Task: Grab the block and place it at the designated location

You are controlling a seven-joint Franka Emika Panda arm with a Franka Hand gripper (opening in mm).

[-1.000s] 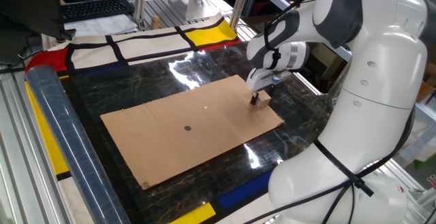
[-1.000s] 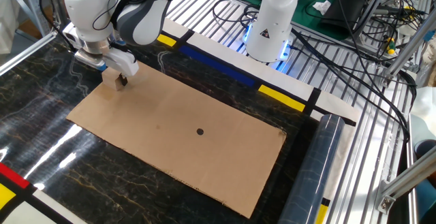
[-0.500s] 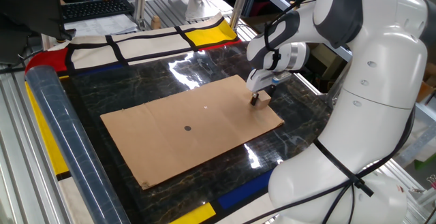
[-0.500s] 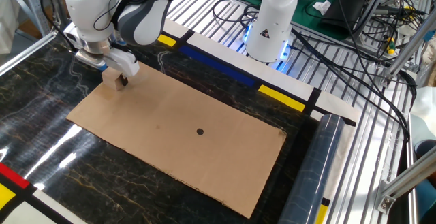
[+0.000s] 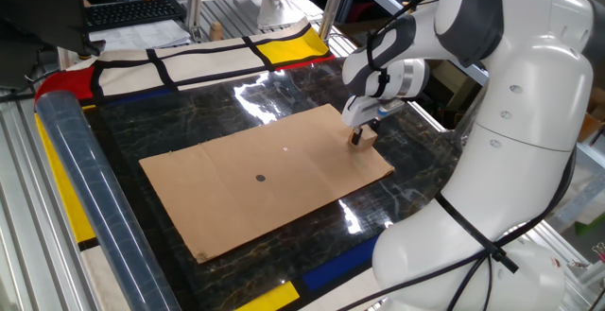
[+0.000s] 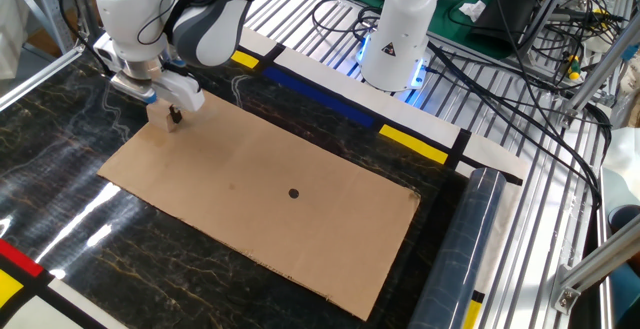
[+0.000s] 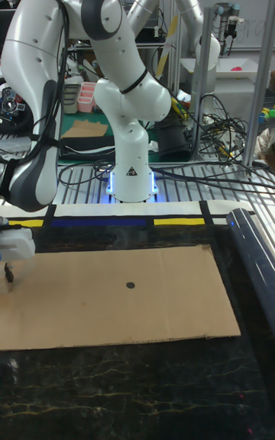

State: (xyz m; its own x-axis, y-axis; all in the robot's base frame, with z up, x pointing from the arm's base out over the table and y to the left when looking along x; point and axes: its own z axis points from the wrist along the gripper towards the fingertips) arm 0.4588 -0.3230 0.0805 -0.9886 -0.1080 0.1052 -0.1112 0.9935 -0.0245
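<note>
Black marbled counter (image 5: 180, 112) with a big flat brown cardboard sheet (image 5: 236, 202) lying on it, and yellow, blue and red panels round the edge. White Franka arm (image 5: 492, 56) reaches over the sheet's far right corner in one fixed view.

Hand (image 5: 357, 140) points straight down, its dark fingers (image 5: 355, 141) open at the small light-tan wooden cube (image 5: 368, 130). Much of the cube shows beside the fingers. Its underside touches the cardboard.

Tiny round black dot mark (image 5: 261, 177) sits near mid-sheet, bare cardboard all round it. Cube lies at about 2 o'clock from the dot in this view, well apart. In the other fixed view, hand (image 6: 173, 118) is at about 10 o'clock from the dot (image 6: 293, 193).

Tall fixed view: hand (image 7: 9, 273) at the left frame edge, dot (image 7: 130, 285) at 3 o'clock from it; cube not made out.
</note>
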